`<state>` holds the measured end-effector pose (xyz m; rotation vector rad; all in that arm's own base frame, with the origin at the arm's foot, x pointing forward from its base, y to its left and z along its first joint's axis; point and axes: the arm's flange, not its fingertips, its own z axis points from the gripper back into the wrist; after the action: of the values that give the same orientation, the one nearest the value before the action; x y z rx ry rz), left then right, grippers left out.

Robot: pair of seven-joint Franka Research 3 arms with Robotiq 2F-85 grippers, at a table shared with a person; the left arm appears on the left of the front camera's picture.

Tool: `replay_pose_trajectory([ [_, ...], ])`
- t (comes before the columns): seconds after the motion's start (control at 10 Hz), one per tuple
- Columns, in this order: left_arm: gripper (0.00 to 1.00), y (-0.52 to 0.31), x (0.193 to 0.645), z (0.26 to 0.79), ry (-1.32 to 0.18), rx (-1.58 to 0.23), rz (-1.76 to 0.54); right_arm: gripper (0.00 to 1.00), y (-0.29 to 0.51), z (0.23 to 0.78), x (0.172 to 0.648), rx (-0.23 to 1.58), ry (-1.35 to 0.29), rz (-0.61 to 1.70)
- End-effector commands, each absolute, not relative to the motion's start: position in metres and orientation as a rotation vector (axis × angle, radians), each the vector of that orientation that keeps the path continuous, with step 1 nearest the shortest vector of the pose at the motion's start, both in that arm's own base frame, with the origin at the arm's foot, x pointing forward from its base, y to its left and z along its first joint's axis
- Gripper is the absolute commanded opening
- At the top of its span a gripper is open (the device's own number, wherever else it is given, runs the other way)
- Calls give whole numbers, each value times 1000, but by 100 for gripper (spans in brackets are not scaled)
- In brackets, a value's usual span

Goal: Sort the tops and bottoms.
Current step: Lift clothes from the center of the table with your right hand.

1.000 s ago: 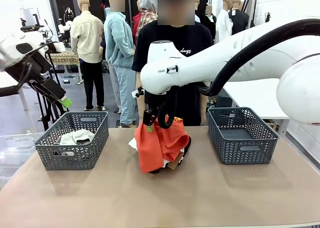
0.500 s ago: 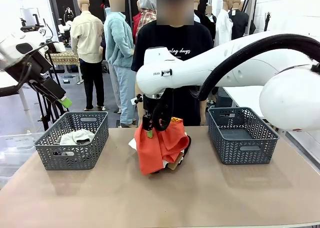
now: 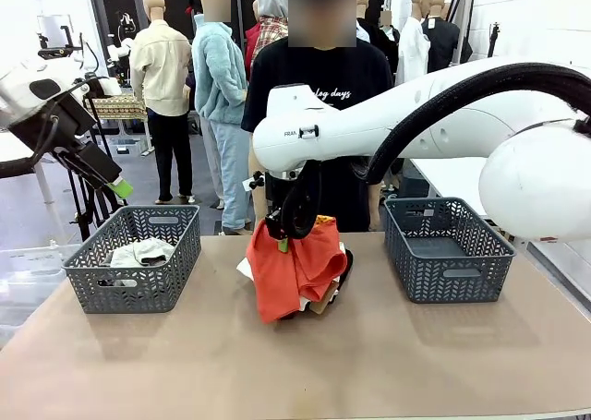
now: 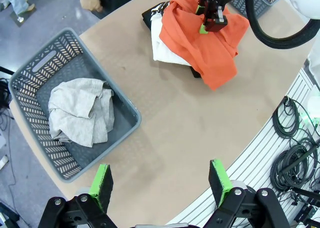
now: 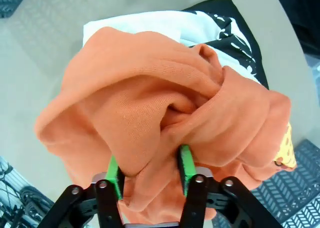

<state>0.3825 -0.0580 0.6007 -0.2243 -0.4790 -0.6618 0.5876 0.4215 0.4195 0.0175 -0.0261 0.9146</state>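
The table (image 3: 388, 365) gives me open surface across its whole near half, right up to my edge, and wide gaps between the pile and each basket. The right basket (image 3: 448, 277) stands by the far right corner and the left basket (image 3: 129, 291) by the far left, holding a crumpled pale cloth (image 4: 80, 112). A person (image 3: 323, 97) stands at the far edge, just behind the pile. In the middle the orange top (image 3: 295, 268) lies bunched on the pile under my right gripper (image 5: 149, 173), whose pads are closing around a fold of it; its lower part drapes over the white top (image 5: 160, 27) lying on the table. My left gripper (image 4: 161, 180) is spread wide, holding nothing, high above the table's left end.
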Motion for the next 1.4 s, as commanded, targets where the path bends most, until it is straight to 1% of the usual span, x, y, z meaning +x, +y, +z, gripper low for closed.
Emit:
replay_pose_trajectory([
  [0.0, 100, -58, 382, 603, -474, -226, -658, 7, 419, 424, 589, 10, 3, 919],
  [0.1, 100, -58, 382, 603, -474, -226, -658, 0, 418, 423, 589, 16, 6, 916],
  [0.5, 100, -58, 382, 603, -474, -226, -658, 0, 414, 427, 589, 48, -7, 910],
  [0.7, 100, -58, 382, 603, -474, -226, -658, 0, 402, 426, 586, 48, 24, 915],
  [0.8, 100, -58, 382, 603, -474, -226, -658, 0, 391, 435, 582, 50, -24, 884],
  [0.9, 100, -58, 382, 603, -474, -226, -658, 0, 385, 442, 578, 100, -66, 871],
  [1.0, 100, -58, 382, 603, -474, -226, -658, 0, 407, 428, 592, 34, -16, 894],
  [1.3, 100, -58, 382, 603, -474, -226, -658, 0, 407, 428, 592, 34, -16, 894],
])
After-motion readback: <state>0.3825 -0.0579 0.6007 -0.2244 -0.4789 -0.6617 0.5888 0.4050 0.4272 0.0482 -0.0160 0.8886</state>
